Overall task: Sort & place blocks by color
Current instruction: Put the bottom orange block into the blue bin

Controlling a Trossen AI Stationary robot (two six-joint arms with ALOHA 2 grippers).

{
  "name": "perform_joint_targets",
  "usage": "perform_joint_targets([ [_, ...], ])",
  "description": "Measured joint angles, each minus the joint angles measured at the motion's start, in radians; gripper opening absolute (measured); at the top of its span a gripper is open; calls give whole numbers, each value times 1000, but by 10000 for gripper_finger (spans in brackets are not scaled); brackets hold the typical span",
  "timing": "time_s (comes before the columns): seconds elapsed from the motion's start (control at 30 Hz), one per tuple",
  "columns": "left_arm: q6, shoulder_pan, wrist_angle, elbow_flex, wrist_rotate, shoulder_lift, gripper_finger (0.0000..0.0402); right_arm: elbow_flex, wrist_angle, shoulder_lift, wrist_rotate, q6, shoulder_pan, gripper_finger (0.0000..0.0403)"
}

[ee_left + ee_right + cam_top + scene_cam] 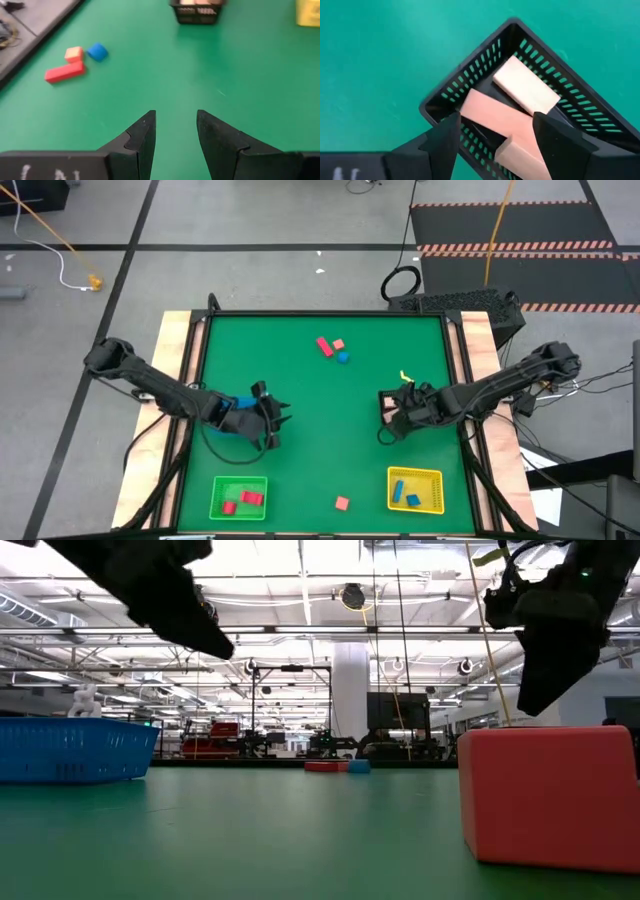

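My right gripper (495, 142) hangs open over the black tray (580, 115), pointing steeply down. In the tray lie a cream block (525, 90), a salmon-pink bar (492, 116) and another pale piece (517, 155); my fingers stand either side of the pink bar without touching it. My left gripper (175, 130) is open with nothing between its fingers, above the green table beside the blue tray (232, 408). A red bar (65, 73), a salmon cube (74, 53) and a blue block (97, 51) lie together at the far middle. A salmon cube (342, 502) rests near the front edge.
The green tray (240, 498) at the near left holds red blocks; the yellow tray (415, 490) at the near right holds blue blocks. A small yellow scrap (405, 375) lies beyond the black tray. Bare green table (320, 430) lies between the two arms.
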Motion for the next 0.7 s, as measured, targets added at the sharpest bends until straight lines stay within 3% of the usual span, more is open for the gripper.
perform_joint_targets([
  [0.27, 67, 130, 37, 0, 14, 0, 145, 0, 246, -12, 43, -16, -17, 232],
  [0.37, 51, 156, 33, 0, 53, 0, 145, 0, 424, 1, 83, -26, -19, 231],
  [0.5, 45, 157, 12, 0, 112, 0, 145, 0, 708, 49, 79, -144, -5, 231],
  [0.7, 45, 116, 9, 0, 122, 0, 145, 0, 1111, 189, 31, -277, 27, 231],
])
